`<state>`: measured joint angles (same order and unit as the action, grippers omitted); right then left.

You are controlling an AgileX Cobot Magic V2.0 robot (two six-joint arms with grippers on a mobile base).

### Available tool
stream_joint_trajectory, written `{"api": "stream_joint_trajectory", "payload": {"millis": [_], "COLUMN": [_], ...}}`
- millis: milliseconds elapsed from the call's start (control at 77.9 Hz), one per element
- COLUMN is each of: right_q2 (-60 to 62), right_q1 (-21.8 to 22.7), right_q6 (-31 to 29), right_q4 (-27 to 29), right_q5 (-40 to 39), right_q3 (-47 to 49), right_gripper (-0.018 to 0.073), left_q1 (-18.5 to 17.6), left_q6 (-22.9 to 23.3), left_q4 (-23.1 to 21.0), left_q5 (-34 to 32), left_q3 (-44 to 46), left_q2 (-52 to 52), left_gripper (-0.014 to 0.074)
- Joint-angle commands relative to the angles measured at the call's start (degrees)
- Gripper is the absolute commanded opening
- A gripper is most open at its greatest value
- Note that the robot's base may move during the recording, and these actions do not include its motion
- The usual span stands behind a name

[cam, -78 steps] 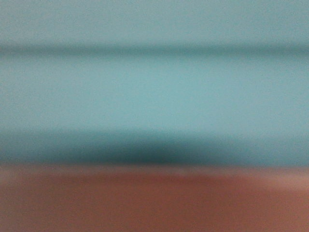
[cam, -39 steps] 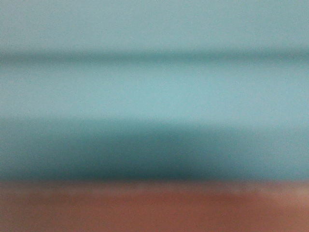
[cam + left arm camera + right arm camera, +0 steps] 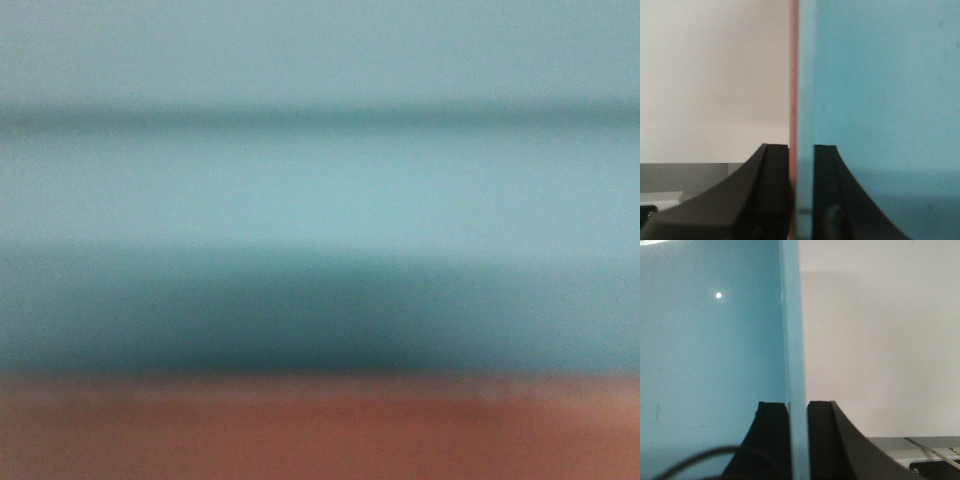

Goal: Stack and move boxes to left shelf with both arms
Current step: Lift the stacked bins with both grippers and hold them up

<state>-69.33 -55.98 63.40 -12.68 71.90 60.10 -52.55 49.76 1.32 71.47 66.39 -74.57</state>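
Note:
The front view is filled, very close and blurred, by the aqua blue box [image 3: 320,200], with the salmon pink box [image 3: 320,435] as a band along the bottom. In the left wrist view my left gripper [image 3: 801,147] is shut on the boxes' left wall, pink wall [image 3: 793,75] outside and aqua box [image 3: 880,90] inside, nested together. My right gripper [image 3: 798,404] is shut on the aqua box's [image 3: 710,340] right wall; no pink shows there. The left shelf is out of view.
A pale plain table top lies below both grippers. A grey surface [image 3: 685,175] shows low in the left wrist view, and grey metal parts [image 3: 910,450] low at the right of the right wrist view.
In the front view the pink band's upper edge has dropped lower and the aqua box fills more of the frame than earlier. It has held still over the last half second.

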Motion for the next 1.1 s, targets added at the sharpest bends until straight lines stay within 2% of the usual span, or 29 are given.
{"api": "stream_joint_trajectory", "payload": {"millis": [0,1091], "right_q2": [2.0,2.0], "right_q1": [0.1,0.1], "right_q6": [0.0,0.0], "right_q4": [-3.0,-3.0], "right_q5": [1.4,1.4], "right_q3": [1.8,1.8], "right_gripper": [0.0057,0.0057], "left_q1": [-0.6,-0.6], "left_q6": [0.5,0.5], "left_q4": [-1.3,-1.3], "left_q5": [4.0,4.0], "left_q3": [1.9,1.9], "left_q2": [1.7,1.7], "left_gripper": [0.0007,0.0007]}}
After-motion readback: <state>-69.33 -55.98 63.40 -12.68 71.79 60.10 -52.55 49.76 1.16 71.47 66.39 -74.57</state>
